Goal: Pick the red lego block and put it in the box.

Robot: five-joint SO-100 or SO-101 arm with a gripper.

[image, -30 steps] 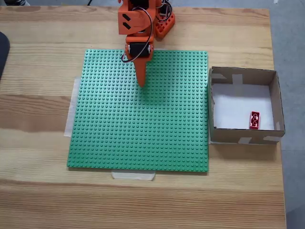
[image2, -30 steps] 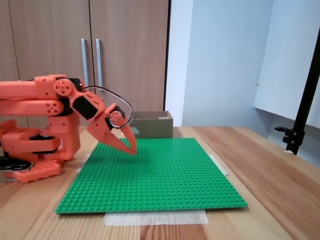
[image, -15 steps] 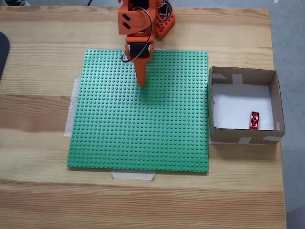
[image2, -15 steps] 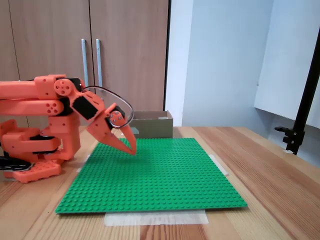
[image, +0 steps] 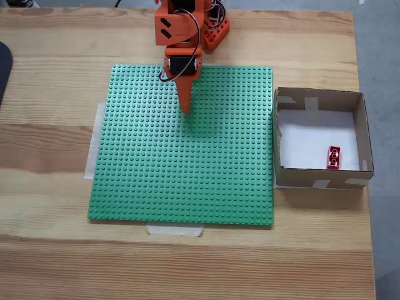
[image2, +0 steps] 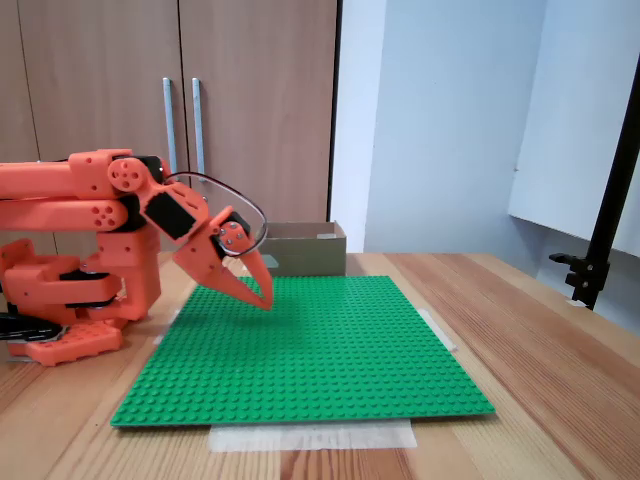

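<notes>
The red lego block (image: 334, 157) lies on the white bottom of the box (image: 319, 100), near its lower right corner in a fixed view from above. From the side, the box (image2: 305, 248) stands at the far end of the table, behind the baseplate. My orange gripper (image: 185, 111) (image2: 267, 300) is shut with nothing in it, its tip pointing down just above the green baseplate (image: 181, 169) near the plate's upper edge. The arm is folded back toward its base, well apart from the box.
The orange arm base (image: 212, 31) (image2: 60, 300) stands at the table's top edge in the view from above. Pale tape (image: 175, 230) holds the baseplate to the wooden table. A black stand (image2: 600, 230) rises at the right of the side view.
</notes>
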